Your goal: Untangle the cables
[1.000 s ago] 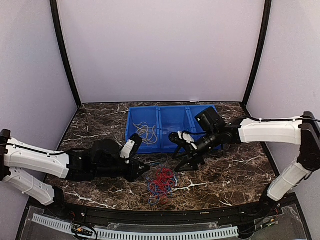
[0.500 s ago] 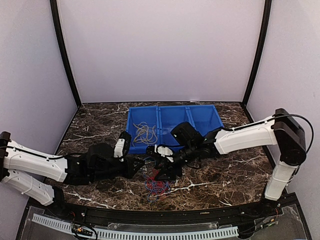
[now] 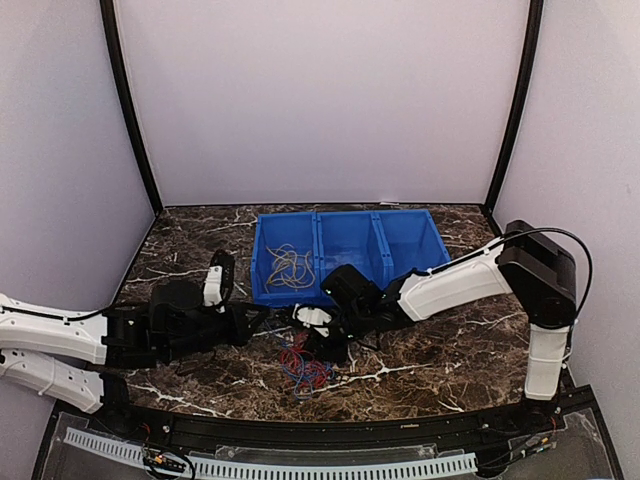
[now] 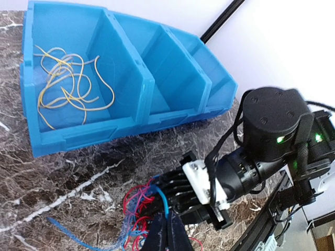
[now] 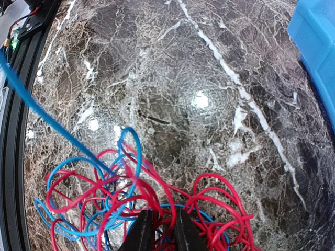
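Right wrist view: the right gripper (image 5: 163,232) has its jaws narrow around red strands of the cable bundle (image 5: 104,204) on the marble table (image 5: 209,78) (whether they are pinched, I cannot tell). Opposite, the left gripper (image 4: 166,222) is clamped on a taut blue cable (image 4: 164,201). Pulling apart could cinch the knots or drag the whole bundle.

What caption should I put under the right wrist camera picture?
Right gripper, jaws close together over tangled cables on the marble table, one blue cable stretched tight.
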Motion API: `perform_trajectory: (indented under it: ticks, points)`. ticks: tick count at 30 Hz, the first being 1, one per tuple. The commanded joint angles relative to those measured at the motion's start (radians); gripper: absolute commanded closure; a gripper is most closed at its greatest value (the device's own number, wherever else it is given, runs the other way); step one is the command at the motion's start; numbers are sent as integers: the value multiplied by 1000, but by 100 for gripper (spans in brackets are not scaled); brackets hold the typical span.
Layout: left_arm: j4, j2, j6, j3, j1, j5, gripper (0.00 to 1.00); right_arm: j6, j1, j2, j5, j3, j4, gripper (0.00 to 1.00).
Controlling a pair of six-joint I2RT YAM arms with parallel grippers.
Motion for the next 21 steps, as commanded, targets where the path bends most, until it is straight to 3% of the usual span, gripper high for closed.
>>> perform_trajectory:
  ticks: [1, 6, 12, 18, 21]
  points:
    - [-165, -173, 39, 88, 0, -131, 100, 9, 8, 4, 9, -44, 10, 83]
    - [-344, -403, 171, 248, 1, -319, 100, -3, 6, -3, 8, -68, -4, 82]
    - [-524, -504, 340, 516, 1, -463, 100, -2, 6, 9, -8, -70, -16, 84]
    - [-549, -472, 333, 508, 1, -478, 100, -1, 5, 16, -11, -47, -38, 83]
    - [-520, -448, 313, 446, 0, -463, 100, -15, 5, -7, -18, -52, -49, 77]
